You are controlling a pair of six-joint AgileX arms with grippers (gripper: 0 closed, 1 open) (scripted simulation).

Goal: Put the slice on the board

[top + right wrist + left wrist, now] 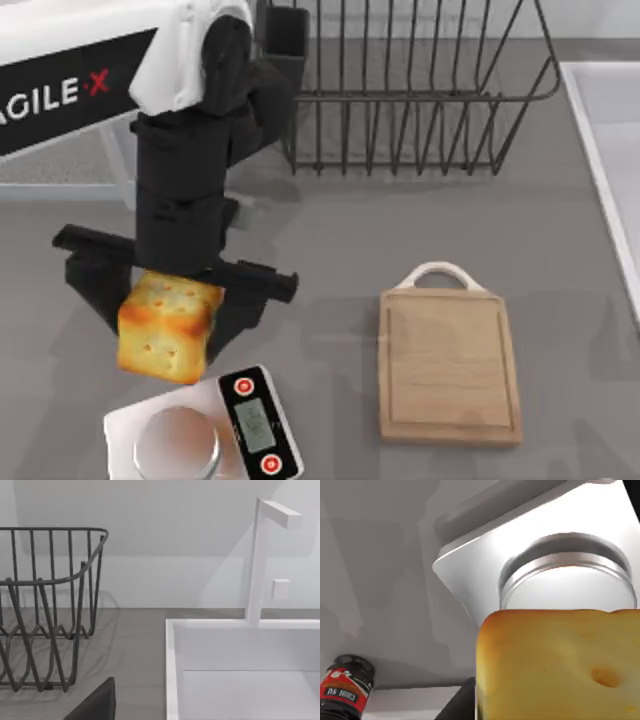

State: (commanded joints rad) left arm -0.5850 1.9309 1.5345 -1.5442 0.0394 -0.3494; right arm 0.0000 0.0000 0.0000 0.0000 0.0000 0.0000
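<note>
Clearly the left end effector (170, 305) is clamped on the slice (168, 327), holding it up off the grey surface (330, 240) at the left side, just above the silver-and-black kitchen scale (205, 430). From the left wrist the slice (560, 665) hangs over the scale's round steel pan (567, 575), with a red-labelled dark bottle (345, 687) off to one side. Well apart to the right, the board (448, 365) lies flat, its white loop handle (438, 272) pointing toward the wire dish rack (420, 90). A white sink (245, 670) shows from the right wrist.
</note>
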